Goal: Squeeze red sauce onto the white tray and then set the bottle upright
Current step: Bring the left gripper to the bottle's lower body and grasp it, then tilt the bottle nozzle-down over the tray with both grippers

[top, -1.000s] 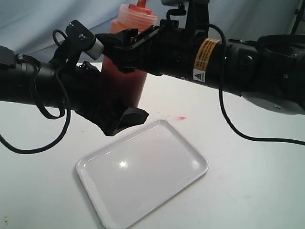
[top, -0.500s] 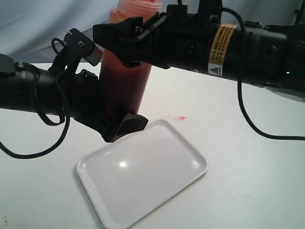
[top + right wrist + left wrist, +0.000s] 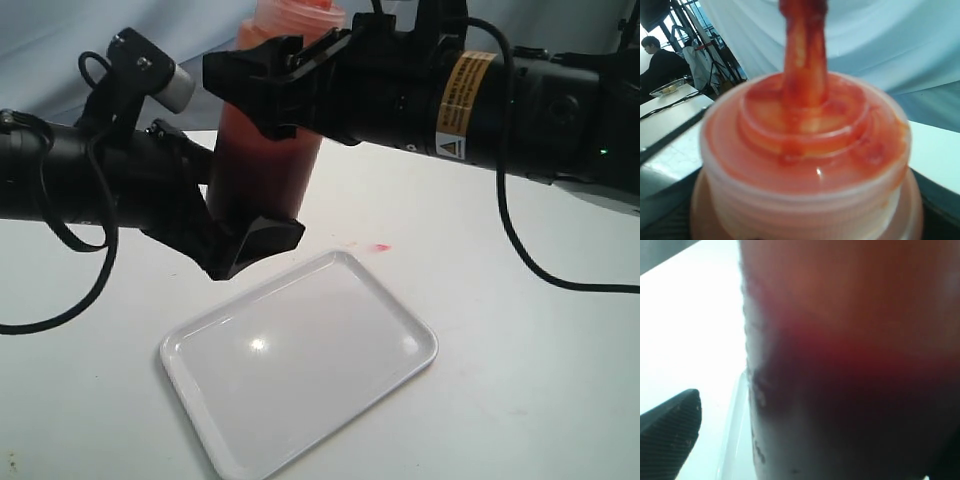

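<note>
The bottle [image 3: 268, 160] is held upright in the air, well above the table, its top cut off by the picture's edge. My right gripper [image 3: 268, 88] is shut on its upper part, just under the ribbed cap [image 3: 805, 170] and nozzle [image 3: 804, 55], both smeared with red sauce. My left gripper [image 3: 243, 238] is open around the bottle's lower part; one finger [image 3: 670, 435] stands apart from the wall of the bottle [image 3: 850, 365]. Dark red sauce [image 3: 250, 185] fills the lower bottle. The bottle's base is hidden. No sauce shows on the tray.
A small red sauce spot [image 3: 380, 246] lies on the white table [image 3: 520, 380] just beyond the tray's far corner. Black cables [image 3: 520, 250] hang from both arms. A pale cloth backdrop [image 3: 60, 40] runs behind the table.
The right gripper has carried the bottle upward, so its cap now leaves the top of the picture. The left gripper has shifted left and slightly up at the bottle's foot.
</note>
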Motion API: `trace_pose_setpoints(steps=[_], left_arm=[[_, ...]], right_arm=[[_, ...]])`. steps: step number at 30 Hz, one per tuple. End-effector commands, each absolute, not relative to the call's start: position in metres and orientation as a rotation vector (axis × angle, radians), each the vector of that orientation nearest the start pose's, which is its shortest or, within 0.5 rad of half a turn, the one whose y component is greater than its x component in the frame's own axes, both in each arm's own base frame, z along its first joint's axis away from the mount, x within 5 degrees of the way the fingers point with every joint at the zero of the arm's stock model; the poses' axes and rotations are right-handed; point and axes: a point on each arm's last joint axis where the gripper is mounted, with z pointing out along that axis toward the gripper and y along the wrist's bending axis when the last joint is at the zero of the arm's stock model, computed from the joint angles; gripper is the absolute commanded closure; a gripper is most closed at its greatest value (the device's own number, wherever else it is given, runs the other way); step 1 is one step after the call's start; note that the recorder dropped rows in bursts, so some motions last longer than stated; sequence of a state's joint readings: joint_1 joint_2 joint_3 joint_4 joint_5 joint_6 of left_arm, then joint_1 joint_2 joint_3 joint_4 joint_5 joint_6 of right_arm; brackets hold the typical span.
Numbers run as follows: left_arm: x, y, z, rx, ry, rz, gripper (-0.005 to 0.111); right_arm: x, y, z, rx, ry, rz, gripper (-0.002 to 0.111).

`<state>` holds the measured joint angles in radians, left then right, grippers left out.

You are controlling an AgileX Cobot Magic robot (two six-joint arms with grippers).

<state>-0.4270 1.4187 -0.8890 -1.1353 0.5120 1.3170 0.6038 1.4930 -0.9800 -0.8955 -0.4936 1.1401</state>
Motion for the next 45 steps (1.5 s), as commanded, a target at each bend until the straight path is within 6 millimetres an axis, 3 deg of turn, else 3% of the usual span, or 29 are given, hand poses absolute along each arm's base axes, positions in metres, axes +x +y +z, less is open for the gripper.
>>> trace_pose_setpoints(steps=[1,11,13,15,16,17,19,20,26,29,33,35,40,45], left_arm=[[0.251,-0.157,0.279,0.902,1.998,-0.608,0.003],[0.254,-0.158,0.275,0.835,2.029,-0.648,0.003],[0.254,-0.158,0.274,0.840,2.031,-0.645,0.008],[0.254,-0.158,0.272,0.842,2.036,-0.644,0.024],[0.253,-0.159,0.272,0.868,2.036,-0.646,0.049],[0.251,-0.159,0.271,0.904,2.037,-0.647,0.066],[0.249,-0.159,0.269,0.953,2.037,-0.646,0.097],[0.248,-0.160,0.269,0.973,2.035,-0.645,0.106],[0.247,-0.159,0.267,1.009,2.034,-0.636,0.107],[0.245,-0.156,0.265,1.079,2.039,-0.567,0.107],[0.243,-0.153,0.261,1.141,2.072,-0.534,0.107],[0.242,-0.150,0.260,1.129,2.118,-0.495,0.107],[0.234,-0.141,0.280,1.093,2.068,-0.422,0.107],[0.232,-0.137,0.283,1.065,2.086,-0.387,0.107]], right_arm=[[0.252,0.222,0.332,-0.536,1.594,1.112,0.108],[0.249,0.223,0.333,-0.534,1.588,1.171,0.108],[0.249,0.223,0.333,-0.535,1.587,1.172,0.108],[0.249,0.223,0.334,-0.530,1.588,1.179,0.108],[0.249,0.223,0.334,-0.530,1.588,1.179,0.108],[0.249,0.223,0.334,-0.530,1.588,1.179,0.108],[0.249,0.223,0.334,-0.530,1.588,1.179,0.108],[0.249,0.223,0.334,-0.530,1.588,1.179,0.108],[0.249,0.223,0.333,-0.528,1.592,1.176,0.108],[0.248,0.224,0.331,-0.609,1.579,1.108,0.108],[0.252,0.221,0.326,-0.584,1.631,1.047,0.108],[0.256,0.219,0.323,-0.563,1.673,0.994,0.097],[0.254,0.219,0.319,-0.641,1.662,0.943,0.044],[0.251,0.220,0.315,-0.764,1.653,0.879,0.031]])
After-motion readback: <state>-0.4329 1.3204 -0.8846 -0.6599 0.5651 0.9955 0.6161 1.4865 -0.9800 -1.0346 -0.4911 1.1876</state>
